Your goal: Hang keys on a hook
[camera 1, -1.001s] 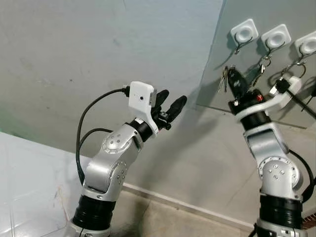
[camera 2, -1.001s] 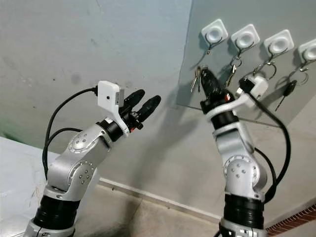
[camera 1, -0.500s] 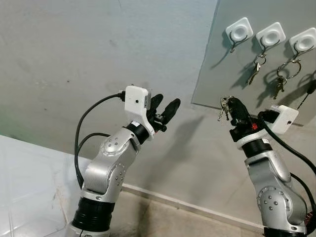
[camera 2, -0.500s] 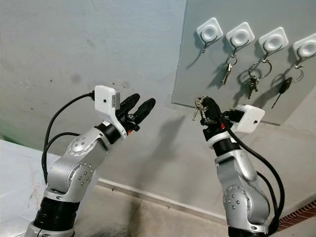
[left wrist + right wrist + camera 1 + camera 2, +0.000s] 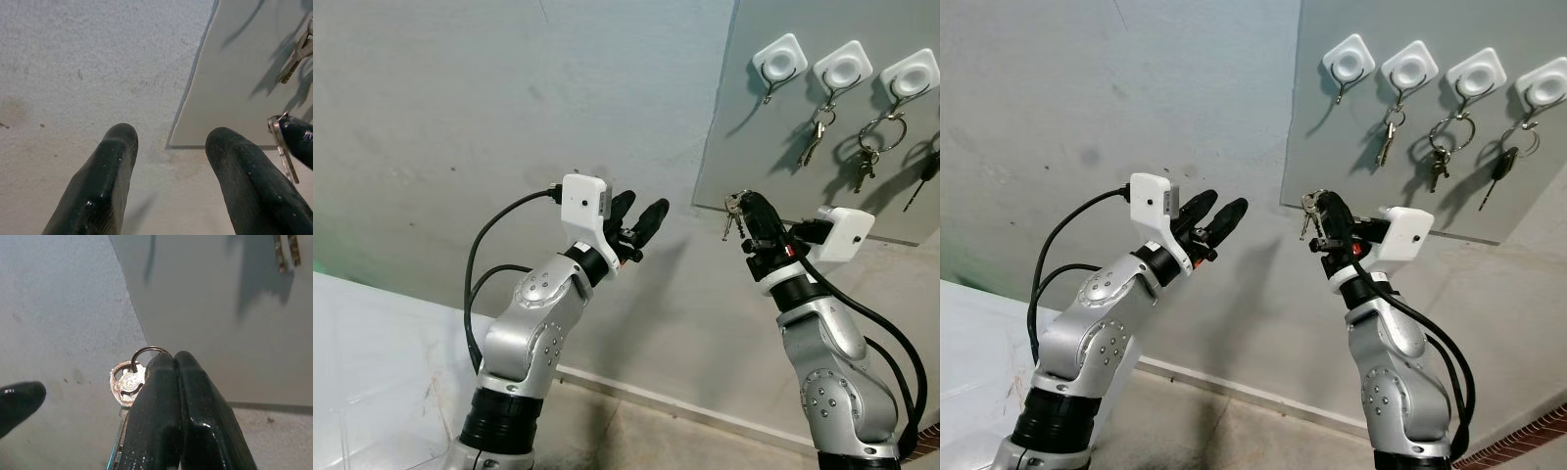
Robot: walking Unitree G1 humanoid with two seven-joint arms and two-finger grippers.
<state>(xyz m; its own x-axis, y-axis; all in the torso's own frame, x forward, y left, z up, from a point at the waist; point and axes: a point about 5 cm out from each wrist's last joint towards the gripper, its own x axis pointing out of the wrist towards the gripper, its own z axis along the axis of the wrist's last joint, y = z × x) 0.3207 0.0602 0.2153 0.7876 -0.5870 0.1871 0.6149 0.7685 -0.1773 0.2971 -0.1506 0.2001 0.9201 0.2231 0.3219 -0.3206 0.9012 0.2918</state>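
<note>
Holding the keys [image 5: 1309, 208] pinched by their ring, the right gripper [image 5: 1327, 211] sits low, near the panel's [image 5: 744, 127] bottom corner, well below the empty hook [image 5: 1347, 67]. The other hooks carry key bunches. The left gripper [image 5: 641, 217] hovers with fingers spread, holding nothing. To hang them well, I would raise the ring above the hook's tip, keep it facing the wall, then lower; the ring's opening looks small, probably demanding careful alignment.

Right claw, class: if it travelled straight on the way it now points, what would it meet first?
Probably the grey wall panel near its lower left corner, though depth is unclear; the right claw holds the keys.
</note>
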